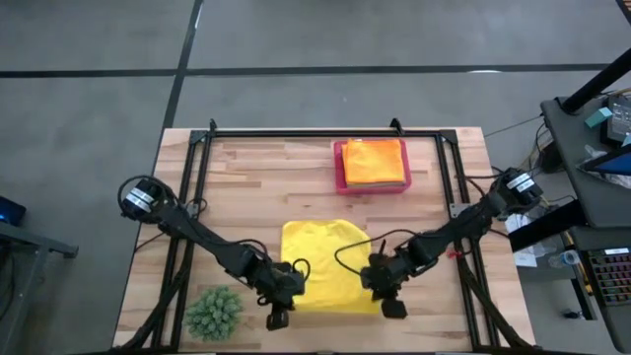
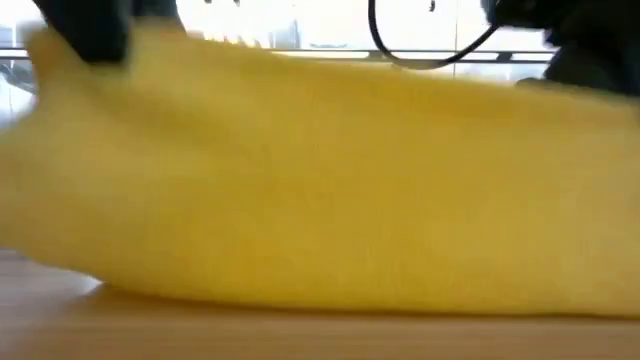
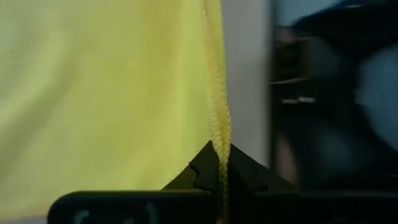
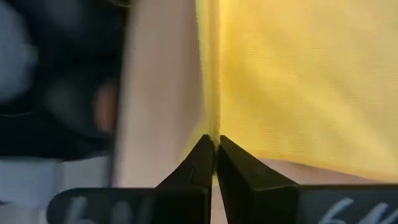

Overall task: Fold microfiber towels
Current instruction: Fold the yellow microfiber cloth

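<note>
Large soft yellow microfiber towel (image 2: 330,180) filling nearly the whole frame, its lower edge resting on the light wooden table top (image 2: 300,335), with blurred dark robot-arm parts at the upper left (image 2: 85,25) and upper right (image 2: 575,35) and a looping black cable (image 2: 420,55) above it.

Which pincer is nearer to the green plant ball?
Left. The left pincer is just beside the plant ball; the right pincer is beyond the yellow towel that both pincers grip.

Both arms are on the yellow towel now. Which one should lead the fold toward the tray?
Neither alone, probably: left pincer and right pincer each pinch a near corner of the yellow towel; move them together.
</note>
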Robot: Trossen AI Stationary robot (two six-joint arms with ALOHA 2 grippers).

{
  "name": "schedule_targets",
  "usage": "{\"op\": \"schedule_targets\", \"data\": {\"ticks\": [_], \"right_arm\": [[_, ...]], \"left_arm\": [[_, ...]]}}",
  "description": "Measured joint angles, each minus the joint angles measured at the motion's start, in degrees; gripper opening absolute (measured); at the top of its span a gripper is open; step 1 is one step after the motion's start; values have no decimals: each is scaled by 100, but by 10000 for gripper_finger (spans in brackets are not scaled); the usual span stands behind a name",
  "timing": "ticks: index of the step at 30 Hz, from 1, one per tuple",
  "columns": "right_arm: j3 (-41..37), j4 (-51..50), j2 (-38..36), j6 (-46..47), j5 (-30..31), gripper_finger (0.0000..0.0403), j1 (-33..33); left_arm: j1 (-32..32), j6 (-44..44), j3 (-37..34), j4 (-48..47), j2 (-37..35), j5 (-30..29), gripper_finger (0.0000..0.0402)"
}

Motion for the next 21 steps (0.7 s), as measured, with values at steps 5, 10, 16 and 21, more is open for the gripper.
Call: {"op": "schedule_targets", "data": {"ticks": [5,10,16,21], "right_arm": [[135,-874,-4,-358,870,9,-257],[142,-1224,-4,-671,1561,9,-526],[138,-1426,-6,-940,2164,9,-838],[138,-1463,-7,-1151,2450,9,-1077]], "left_arm": [[164,256,-35,-643,-18,-761,0],[426,712,-50,-1012,-22,-1228,0],[805,1234,-50,-1434,-11,-1475,0],[1082,1481,-55,-1734,0,-1861,0]]}}
